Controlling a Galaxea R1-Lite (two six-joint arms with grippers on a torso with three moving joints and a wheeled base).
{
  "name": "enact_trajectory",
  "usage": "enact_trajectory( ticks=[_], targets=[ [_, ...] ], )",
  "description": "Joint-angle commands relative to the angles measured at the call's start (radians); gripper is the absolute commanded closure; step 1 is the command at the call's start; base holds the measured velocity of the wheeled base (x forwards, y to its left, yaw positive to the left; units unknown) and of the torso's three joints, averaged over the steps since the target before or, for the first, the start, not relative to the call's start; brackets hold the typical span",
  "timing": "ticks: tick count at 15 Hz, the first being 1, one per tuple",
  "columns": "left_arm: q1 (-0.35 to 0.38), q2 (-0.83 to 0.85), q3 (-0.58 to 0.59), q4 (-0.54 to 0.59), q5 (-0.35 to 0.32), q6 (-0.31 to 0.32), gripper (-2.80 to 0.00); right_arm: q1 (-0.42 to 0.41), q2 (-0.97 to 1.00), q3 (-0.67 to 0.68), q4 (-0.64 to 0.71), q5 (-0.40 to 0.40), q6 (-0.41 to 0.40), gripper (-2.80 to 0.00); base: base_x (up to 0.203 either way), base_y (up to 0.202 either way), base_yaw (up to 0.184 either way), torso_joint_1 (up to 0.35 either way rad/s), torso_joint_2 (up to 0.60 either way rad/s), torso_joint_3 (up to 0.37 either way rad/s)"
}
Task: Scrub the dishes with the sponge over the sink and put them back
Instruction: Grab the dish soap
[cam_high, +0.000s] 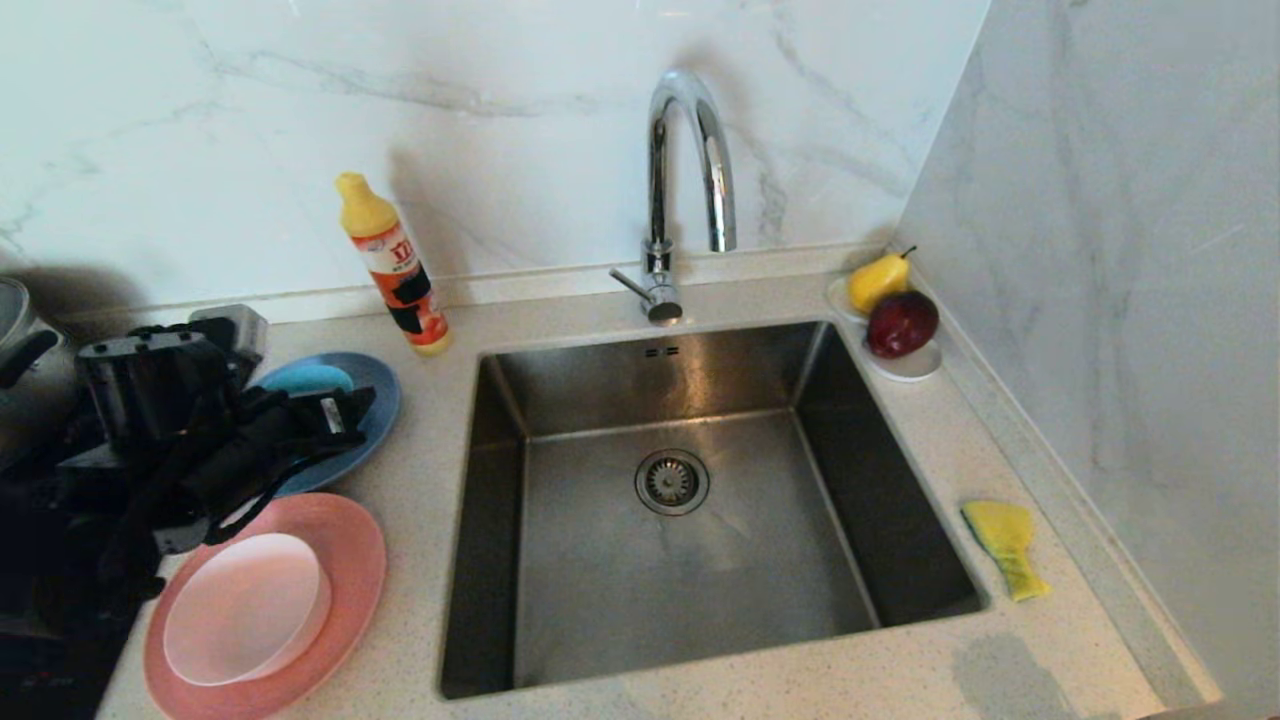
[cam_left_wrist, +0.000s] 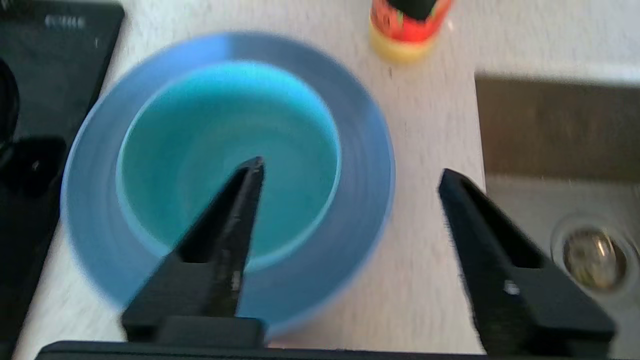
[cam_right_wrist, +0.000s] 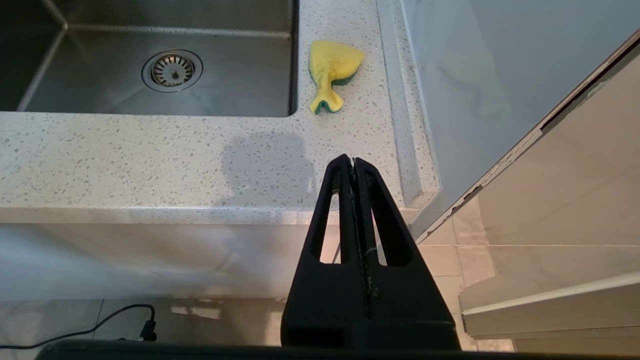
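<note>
Hovering our left gripper over the teal bowl on the blue plate at the counter's left edge, we spread its jaws wide, empty. Our right gripper hangs pinched shut below the counter's front edge. We count two bowls, two plates, one sponge right of the sink.

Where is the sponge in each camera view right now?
Head view: sponge lies on the counter right of the sink, near the front corner.
Left wrist view: not in it.
Right wrist view: sponge on the counter beside the sink's rim.
Shared landmark: the round drain.
</note>
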Motion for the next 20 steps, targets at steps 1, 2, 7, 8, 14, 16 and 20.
enact_trajectory(
  ticks=[1, 2, 7, 8, 14, 16, 20],
  targets=[
    [-0.016, 0.092, -0.036, -0.076, 0.032, 0.001, -2.8, 0.0, 0.0, -0.001, 0.0, 0.0, -0.001, 0.0, 0.0, 0.0, 0.0, 0.0, 0.0, 0.0],
    [-0.019, 0.111, -0.06, -0.103, 0.037, 0.001, -2.8, 0.0, 0.002, -0.001, 0.0, 0.0, -0.001, 0.0, 0.0, 0.0, 0.0, 0.0, 0.0, 0.0],
    [-0.02, 0.202, -0.186, -0.119, 0.041, 0.0, -2.8, 0.0, 0.001, -0.001, 0.0, -0.001, -0.001, 0.0, 0.0, 0.0, 0.0, 0.0, 0.0, 0.0],
    [-0.022, 0.218, -0.197, -0.119, 0.042, -0.001, -2.8, 0.0, 0.0, 0.001, 0.0, 0.0, -0.001, 0.0, 0.0, 0.0, 0.0, 0.0, 0.0, 0.0],
    [-0.049, 0.327, -0.333, -0.192, 0.082, 0.0, -2.8, 0.0, 0.0, 0.0, 0.0, 0.0, -0.001, 0.0, 0.0, 0.0, 0.0, 0.0, 0.0, 0.0],
    [-0.049, 0.364, -0.381, -0.199, 0.098, 0.0, -2.8, 0.0, 0.0, 0.001, 0.0, 0.0, -0.001, 0.0, 0.0, 0.0, 0.0, 0.0, 0.0, 0.0],
    [-0.049, 0.403, -0.457, -0.197, 0.101, 0.003, -2.8, 0.0, 0.0, 0.001, 0.0, 0.0, -0.001, 0.0, 0.0, 0.0, 0.0, 0.0, 0.0, 0.0]
  ],
)
